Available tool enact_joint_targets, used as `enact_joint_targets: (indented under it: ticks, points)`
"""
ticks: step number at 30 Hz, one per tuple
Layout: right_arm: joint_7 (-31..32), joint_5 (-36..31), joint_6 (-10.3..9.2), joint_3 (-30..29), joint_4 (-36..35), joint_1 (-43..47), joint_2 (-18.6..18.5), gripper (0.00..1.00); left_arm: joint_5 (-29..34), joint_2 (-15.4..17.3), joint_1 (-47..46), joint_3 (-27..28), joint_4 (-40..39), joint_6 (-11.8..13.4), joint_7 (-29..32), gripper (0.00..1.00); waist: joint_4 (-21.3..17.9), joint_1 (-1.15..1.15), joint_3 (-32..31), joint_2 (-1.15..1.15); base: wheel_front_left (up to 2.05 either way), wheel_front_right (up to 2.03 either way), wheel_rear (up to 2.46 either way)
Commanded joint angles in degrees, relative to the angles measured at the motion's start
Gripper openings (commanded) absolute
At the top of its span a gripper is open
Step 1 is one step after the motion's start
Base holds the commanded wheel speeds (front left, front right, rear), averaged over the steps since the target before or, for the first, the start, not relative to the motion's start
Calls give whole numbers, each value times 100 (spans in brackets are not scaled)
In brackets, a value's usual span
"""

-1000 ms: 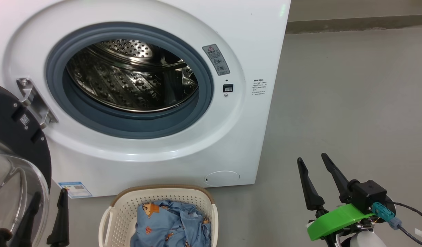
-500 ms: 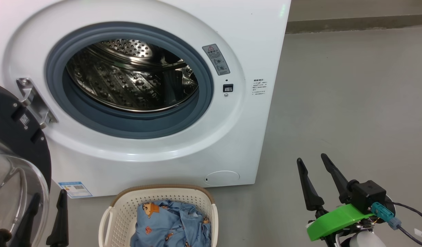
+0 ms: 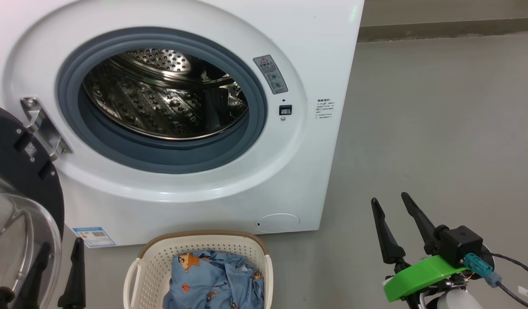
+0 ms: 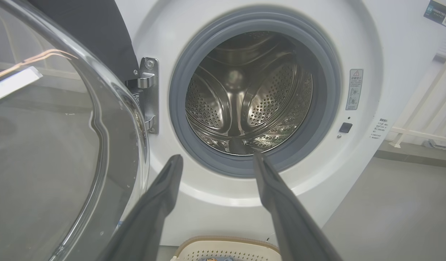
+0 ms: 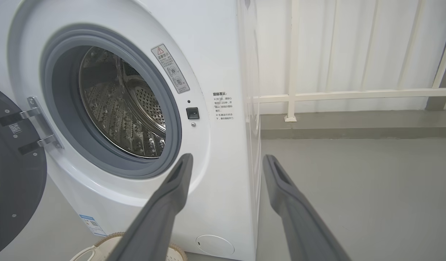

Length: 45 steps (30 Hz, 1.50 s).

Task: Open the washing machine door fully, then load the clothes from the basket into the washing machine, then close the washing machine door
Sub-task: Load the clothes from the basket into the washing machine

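Head view: wide-spread left hand [image 3: 61, 245] half behind washing machine door [image 3: 15, 154]; right hand [image 3: 389, 197] spread too.

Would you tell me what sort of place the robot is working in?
Probably a laundry corner, perhaps a balcony: a white front-loading washing machine on bare grey floor, a basket of clothes before it, and a white railing beside it.

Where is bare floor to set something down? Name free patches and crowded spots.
Free: the grey floor right of the washing machine, beyond the open right pincer. Crowded: in front of the machine, where the swung-out door, the open left pincer and the basket sit close together.
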Motion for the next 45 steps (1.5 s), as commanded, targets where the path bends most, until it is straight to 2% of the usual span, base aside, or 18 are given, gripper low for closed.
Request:
enact_joint_targets:
  ticks: [1,27,45]
  points:
    - [-70,14,32,131,-134,-184,-23,100,-5,145,-225,252,-100,-11,-31,100,2,0,2,0,0,0,0]
    - [-70,11,32,111,-158,-155,-23,100,-38,180,-241,252,-34,-60,-34,100,-8,0,100,0,0,0,0]
    - [-70,79,32,120,-349,-122,-23,100,-204,439,-314,68,72,-251,-8,100,-125,0,710,0,0,0,0]
